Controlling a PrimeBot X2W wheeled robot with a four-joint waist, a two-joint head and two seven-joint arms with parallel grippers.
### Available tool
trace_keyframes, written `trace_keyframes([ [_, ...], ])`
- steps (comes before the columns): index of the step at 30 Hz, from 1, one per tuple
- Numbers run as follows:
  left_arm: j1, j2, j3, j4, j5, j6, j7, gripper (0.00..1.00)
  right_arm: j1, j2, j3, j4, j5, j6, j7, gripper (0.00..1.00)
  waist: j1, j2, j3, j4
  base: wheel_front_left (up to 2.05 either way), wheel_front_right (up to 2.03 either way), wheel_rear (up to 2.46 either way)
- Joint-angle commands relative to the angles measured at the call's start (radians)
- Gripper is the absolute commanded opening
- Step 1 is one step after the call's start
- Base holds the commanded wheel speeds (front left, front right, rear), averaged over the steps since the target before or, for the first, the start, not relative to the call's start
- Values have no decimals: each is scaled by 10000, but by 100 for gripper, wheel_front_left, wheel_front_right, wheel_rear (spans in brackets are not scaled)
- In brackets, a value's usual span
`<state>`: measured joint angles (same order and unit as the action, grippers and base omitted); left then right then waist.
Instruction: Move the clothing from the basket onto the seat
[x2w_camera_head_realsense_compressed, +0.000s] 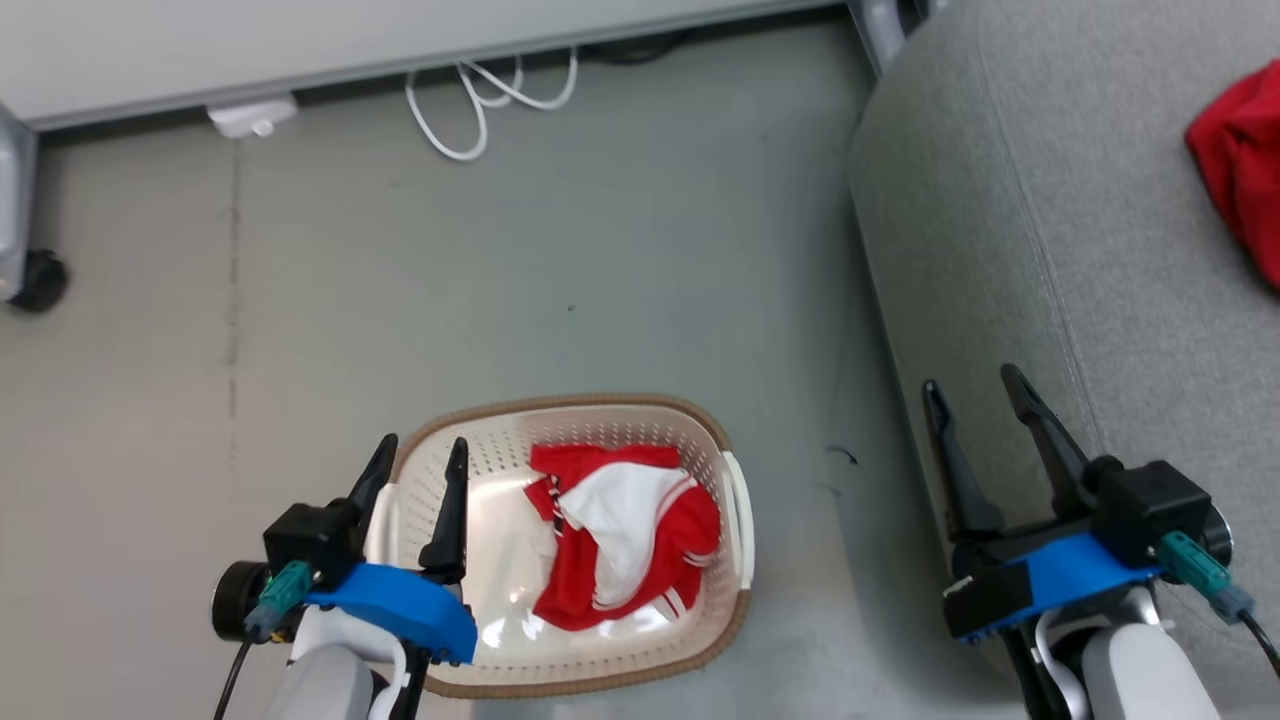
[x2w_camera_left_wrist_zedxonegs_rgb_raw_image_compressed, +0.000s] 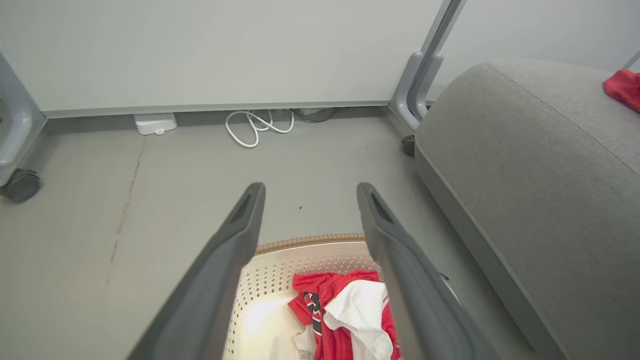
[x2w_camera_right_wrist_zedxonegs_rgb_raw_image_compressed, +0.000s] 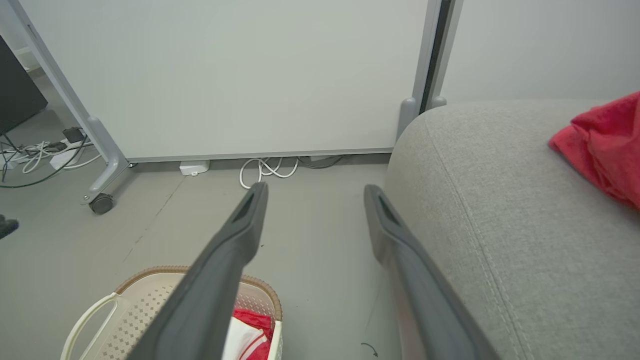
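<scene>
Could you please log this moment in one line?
left gripper: open, over basket | right gripper: open, by seat | striped garment: in basket | red garment: on seat

Fingers apart, the left gripper (x2w_camera_head_realsense_compressed: 424, 442) hangs over the basket (x2w_camera_head_realsense_compressed: 560, 405) rim, a red-and-white garment (x2w_camera_head_realsense_compressed: 620, 530) just right of it, while the right gripper (x2w_camera_head_realsense_compressed: 971, 378), likewise spread, hangs against the seat (x2w_camera_head_realsense_compressed: 1000, 200) edge, a red cloth (x2w_camera_head_realsense_compressed: 1240, 170) well beyond.

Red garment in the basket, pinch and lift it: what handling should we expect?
Likely floppy: the garment lies crumpled in loose folds, so it should drape and hang down from one pinch point. Probably light, since the folds look thin. A trailing end may drag on the basket wall, and the perforated plastic basket might shift with it.
</scene>
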<state>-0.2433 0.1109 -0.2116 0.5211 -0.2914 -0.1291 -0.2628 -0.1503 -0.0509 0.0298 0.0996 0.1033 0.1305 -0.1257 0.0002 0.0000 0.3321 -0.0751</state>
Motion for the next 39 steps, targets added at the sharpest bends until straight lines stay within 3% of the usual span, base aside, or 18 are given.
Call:
trace_keyframes([
  [1, -424, 116, -252, 270, -135, -17, -29, 100, -269, 8, 143, 17, 85, 5, -131, 100, -2, 0, 809, -664, 0, 0, 0],
  [9, -1586, 288, -1618, 2091, -1007, -18, 74, 100, -744, 7, 726, 278, 371, 5, -466, 100, -2, 0, 2015, -1447, 0, 0, 0],
  [20, -2825, 547, -3055, 4039, -2175, -18, 1081, 100, -1329, 8, 1325, 555, 654, 5, -885, 100, -2, 0, 3175, -2058, 0, 0, 0],
  [39, -4519, 274, -3928, 5910, -3386, -18, 2099, 100, -1896, 8, 1782, 799, 1000, 5, -1250, 100, -2, 0, 4487, -2290, 0, 0, 0],
])
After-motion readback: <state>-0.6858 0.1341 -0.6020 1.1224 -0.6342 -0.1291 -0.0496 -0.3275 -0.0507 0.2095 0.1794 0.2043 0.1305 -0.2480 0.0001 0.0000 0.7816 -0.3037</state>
